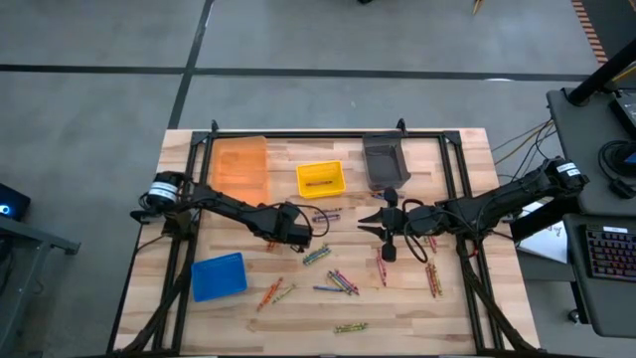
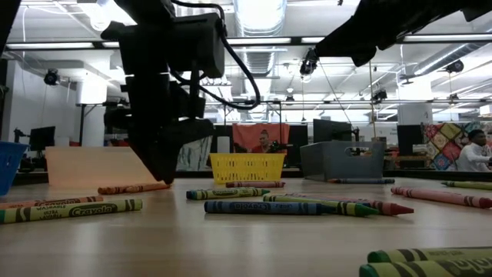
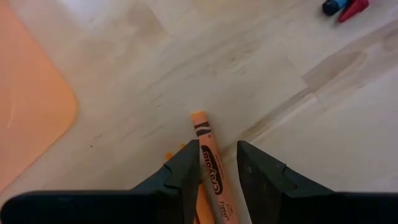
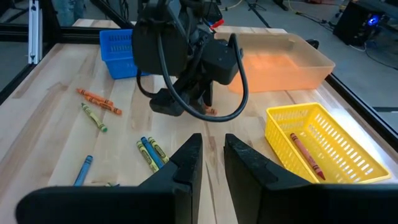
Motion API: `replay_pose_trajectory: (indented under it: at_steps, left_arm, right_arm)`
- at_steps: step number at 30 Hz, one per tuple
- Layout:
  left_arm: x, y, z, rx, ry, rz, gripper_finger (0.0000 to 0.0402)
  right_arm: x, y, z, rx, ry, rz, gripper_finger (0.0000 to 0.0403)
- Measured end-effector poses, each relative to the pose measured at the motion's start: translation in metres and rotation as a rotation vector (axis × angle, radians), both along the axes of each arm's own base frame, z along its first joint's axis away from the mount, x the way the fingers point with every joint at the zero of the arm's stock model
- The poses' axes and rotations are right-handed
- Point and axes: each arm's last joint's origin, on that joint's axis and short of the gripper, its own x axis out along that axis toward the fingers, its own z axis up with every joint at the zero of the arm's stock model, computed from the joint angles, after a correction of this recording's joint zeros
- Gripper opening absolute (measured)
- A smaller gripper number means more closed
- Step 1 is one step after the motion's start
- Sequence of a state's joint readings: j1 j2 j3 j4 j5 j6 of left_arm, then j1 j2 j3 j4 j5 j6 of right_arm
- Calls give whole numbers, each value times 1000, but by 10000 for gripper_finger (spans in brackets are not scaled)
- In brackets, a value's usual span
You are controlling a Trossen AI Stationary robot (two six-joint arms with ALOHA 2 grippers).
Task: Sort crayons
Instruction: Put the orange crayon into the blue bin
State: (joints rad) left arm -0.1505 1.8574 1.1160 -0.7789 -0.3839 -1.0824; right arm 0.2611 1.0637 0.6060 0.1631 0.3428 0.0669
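— Where's the left claw (image 3: 216,167) right now?

— Low over the wooden surface (image 1: 417,313), just beside the orange bin (image 1: 240,165). Its two fingers are open around an orange crayon (image 3: 210,163), and the crayon's tip pokes out ahead of them, on the wood.

— And the right claw (image 4: 211,152)?

— Out over the middle of the surface, in front of the grey bin (image 1: 384,159), pointing across at the other arm. Its fingers stand a narrow gap apart with nothing between them.

— The rest of the crayons?

— Scattered on the wood. A blue and green bunch (image 1: 341,282) lies near the middle, two orange ones (image 1: 270,292) sit near the blue bin (image 1: 219,275), some red ones (image 1: 433,280) lie under the right arm, and two greenish ones rest side by side near the front edge. One red crayon (image 4: 305,154) is already in the yellow basket (image 4: 348,144).

— Anyone around?

— A person (image 2: 473,152) sits far off in the room behind the surface.
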Motion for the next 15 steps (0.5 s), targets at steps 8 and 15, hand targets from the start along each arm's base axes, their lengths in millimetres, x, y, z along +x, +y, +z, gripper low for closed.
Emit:
replay_pose_trajectory:
  at_steps: [8, 15]
  left_arm:
    - [1, 0, 0, -2, -11, 0, 91]
    - [3, 0, -1, -3, -22, -5, 91]
  right_arm:
    - [0, 0, 0, 0, 0, 0, 59]
    - [0, 0, 0, 0, 0, 0, 59]
